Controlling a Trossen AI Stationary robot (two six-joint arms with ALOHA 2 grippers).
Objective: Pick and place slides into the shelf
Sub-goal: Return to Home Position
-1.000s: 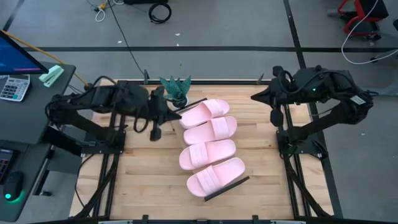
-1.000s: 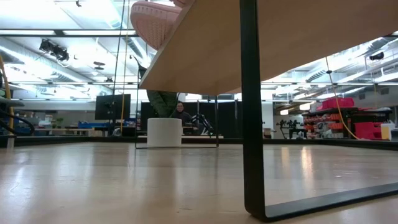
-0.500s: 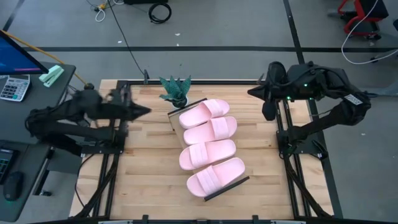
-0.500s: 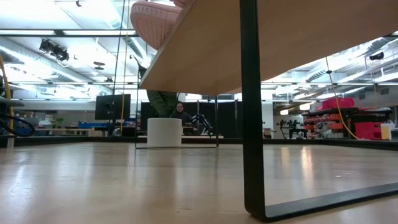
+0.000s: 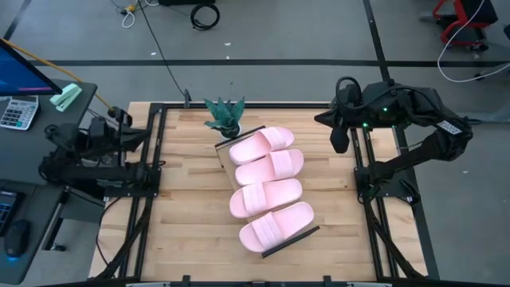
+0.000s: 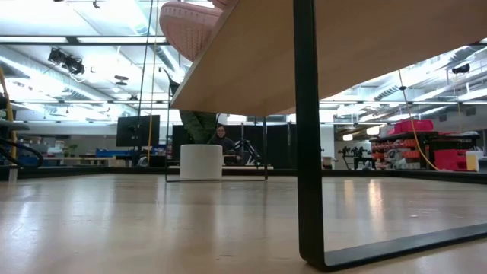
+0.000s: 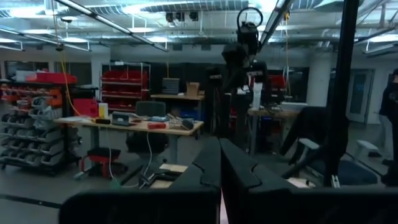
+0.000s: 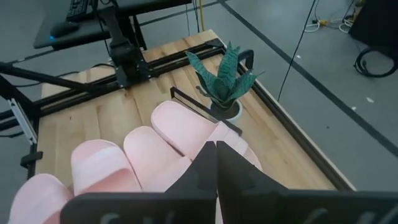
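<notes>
Several pale pink slides lie side by side, soles down, on the shelf at the table's middle. They cover most of the board; its black rails show at the far end and the near end. The low view shows the board's underside, one rail leg and a slide's toe over the edge. My left gripper is shut and empty, drawn back over the table's left edge. My right gripper, also shut and empty, hangs high near the right edge, pointing toward the slides.
A green plant in a white pot stands just beyond the shelf's far end, also seen as the pot in the low view. Black frame rails run along both table sides. A desk with a calculator stands to the left.
My left gripper has pulled away from beside the farthest slide toward the table's left edge, its arm folding back; it stays shut. My right gripper has rolled a little where it is. The slides and shelf have kept still.
</notes>
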